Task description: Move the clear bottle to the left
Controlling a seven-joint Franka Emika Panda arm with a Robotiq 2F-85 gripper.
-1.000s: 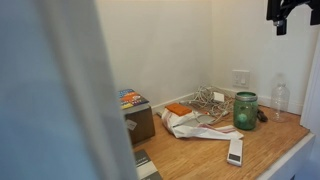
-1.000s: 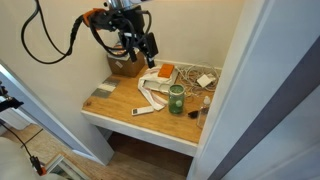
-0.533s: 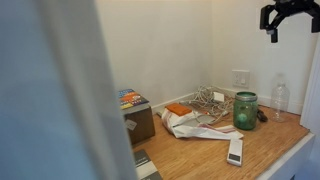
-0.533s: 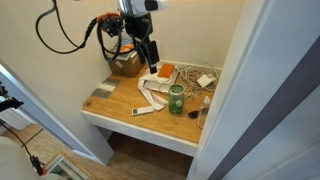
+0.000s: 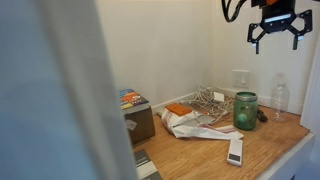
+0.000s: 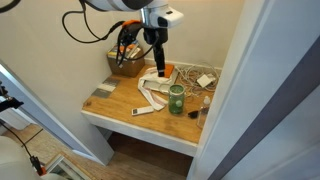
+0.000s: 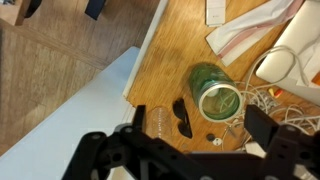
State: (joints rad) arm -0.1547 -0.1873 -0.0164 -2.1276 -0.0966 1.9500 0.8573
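The clear bottle (image 5: 280,97) stands on the wooden shelf (image 5: 205,160) at the right, next to the wall. The green glass jar (image 5: 245,110) stands just left of it. In the wrist view the bottle (image 7: 155,122) shows from above, left of the jar (image 7: 218,95), with a small black object (image 7: 182,118) between them. My gripper (image 5: 272,25) hangs open and empty high above the jar and bottle. It also shows in an exterior view (image 6: 158,45). In the wrist view my gripper (image 7: 199,121) has its jaws spread wide and holds nothing.
A white remote (image 5: 235,150) lies near the shelf's front edge. Crumpled white cloth (image 5: 190,122) and a tangle of cables (image 5: 208,100) lie at the back. A cardboard box (image 5: 137,118) with books stands at the left. Walls close in the back and right.
My gripper has moved across and slightly down, towards the space above the jar and bottle. It stays open. The objects have not moved.
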